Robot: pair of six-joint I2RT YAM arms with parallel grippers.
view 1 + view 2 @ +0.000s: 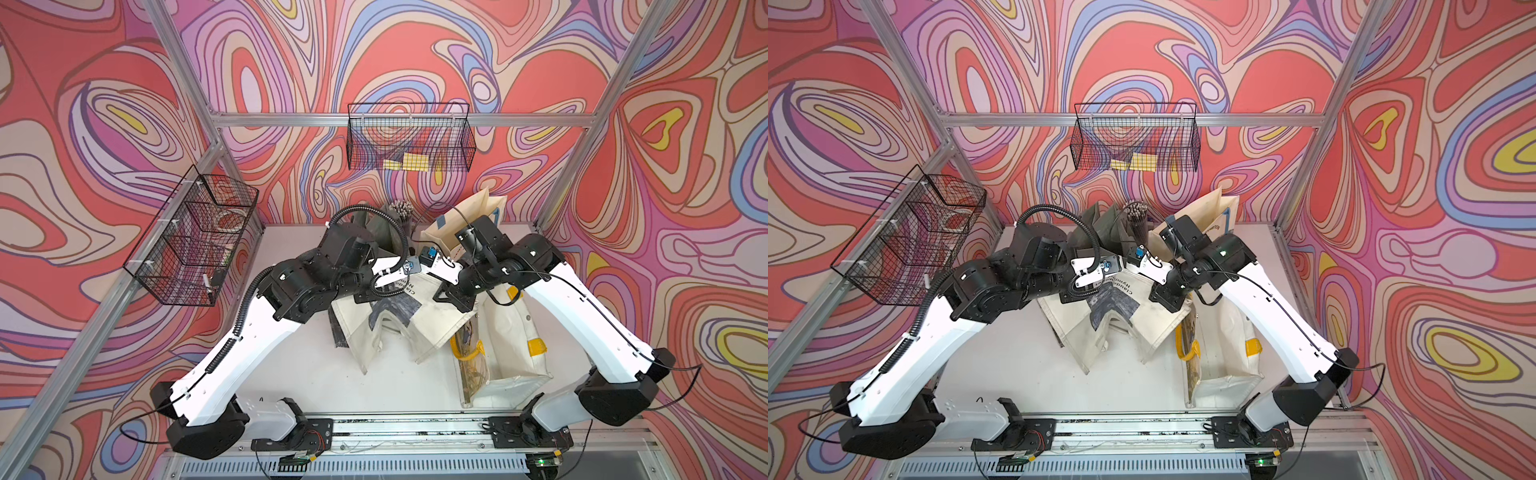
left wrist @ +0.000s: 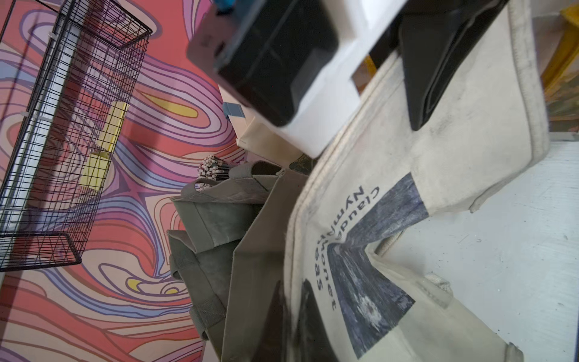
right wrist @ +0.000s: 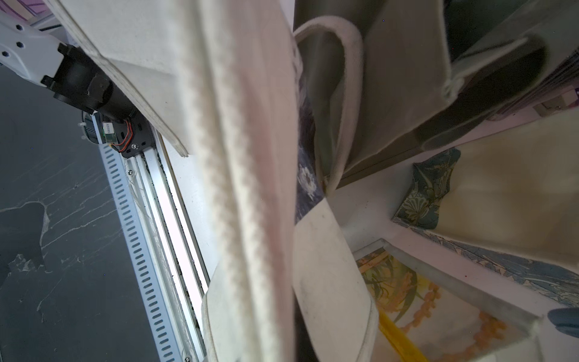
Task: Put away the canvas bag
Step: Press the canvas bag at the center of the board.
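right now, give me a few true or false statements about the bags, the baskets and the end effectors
1. The left end effector and right end effector are both shut on the top edge of the canvas bag. True.
2. The back wire basket holds nothing. False: yellow items lie in it.
3. The canvas bag already sits in a wire basket. False: it is over the table, held between the two arms.
4. A white bag with yellow handles lies on the table on the robot's right side. True.
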